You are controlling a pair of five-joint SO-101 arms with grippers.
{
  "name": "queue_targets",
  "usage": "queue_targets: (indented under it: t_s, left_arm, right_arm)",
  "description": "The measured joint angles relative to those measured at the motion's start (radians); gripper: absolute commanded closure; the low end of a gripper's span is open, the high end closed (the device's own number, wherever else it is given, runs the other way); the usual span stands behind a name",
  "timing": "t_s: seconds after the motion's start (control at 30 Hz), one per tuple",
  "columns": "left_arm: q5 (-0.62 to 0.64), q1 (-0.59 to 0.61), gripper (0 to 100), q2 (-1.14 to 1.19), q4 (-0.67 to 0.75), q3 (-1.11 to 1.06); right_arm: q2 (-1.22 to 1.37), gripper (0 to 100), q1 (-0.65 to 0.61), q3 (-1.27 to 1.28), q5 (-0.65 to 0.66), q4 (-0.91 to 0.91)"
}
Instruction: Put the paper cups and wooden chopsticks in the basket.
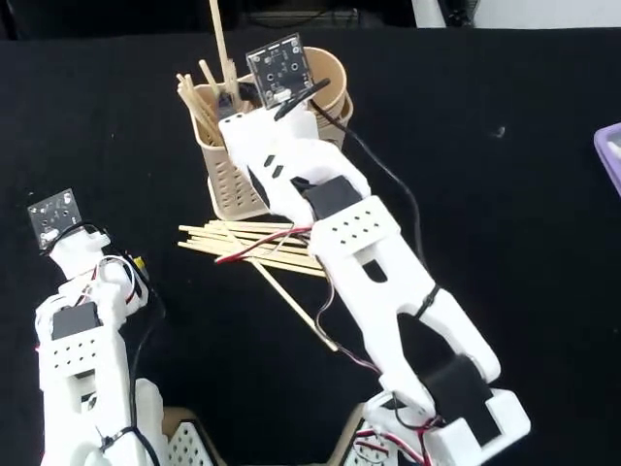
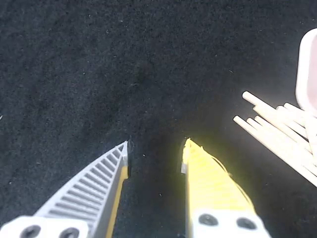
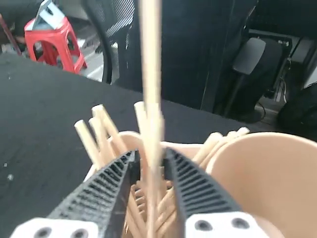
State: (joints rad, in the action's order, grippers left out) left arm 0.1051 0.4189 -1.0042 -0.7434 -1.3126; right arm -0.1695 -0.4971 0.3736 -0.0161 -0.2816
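Over the basket (image 1: 233,189), at the far middle of the black cloth table (image 1: 505,243), the right gripper (image 3: 148,158) pinches two wooden chopsticks (image 3: 148,59) between its ribbed black fingers. The sticks' long axes stand near upright. Their lower ends sit among the standing chopsticks (image 1: 197,97) in the basket, and the taller one's upper end rises well above the rim. Judged from this, the sticks are lined up with the basket's mouth and need only a parting of the fingers to drop in.

A tan paper cup (image 1: 330,78), round and smooth-walled, appears to sit in the same basket just beside the sticks. The basket is pale plastic with slotted walls.

On the cloth just in front of the basket lies a loose bundle (image 1: 254,243) of pale, straight sticks, crossed from above by the right arm. A stray stick (image 1: 291,301) lies slanted beside it.

The left gripper (image 2: 156,148), one finger grey and one yellow, hovers low over bare cloth. Its fingers are spread, with nothing between them. The bundle's blunt ends lie near, off to one side, so the left arm looks better placed to take them.
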Motion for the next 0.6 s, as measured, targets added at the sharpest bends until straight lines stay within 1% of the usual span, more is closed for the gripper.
queue_targets:
  t_s: [0.2,0.3,0.37,0.47,0.6]
  left_arm:
    - [0.000,0.000,82,0.000,0.000,0.000]
    - [0.000,0.000,82,0.000,0.000,0.000]
    - [0.000,0.000,82,0.000,0.000,0.000]
    - [0.000,0.000,82,0.000,0.000,0.000]
    - [0.000,0.000,82,0.000,0.000,0.000]
  right_arm:
    - [-0.064,86.4,-0.018,0.000,0.000,-0.069]
    - [-0.135,86.4,-0.018,0.000,0.000,-0.083]
    - [-0.195,86.4,-0.018,0.000,0.000,-0.124]
    - [-0.296,86.4,-0.021,0.000,0.029,-0.233]
    - [-0.414,86.1,-0.044,-0.002,0.169,-0.489]
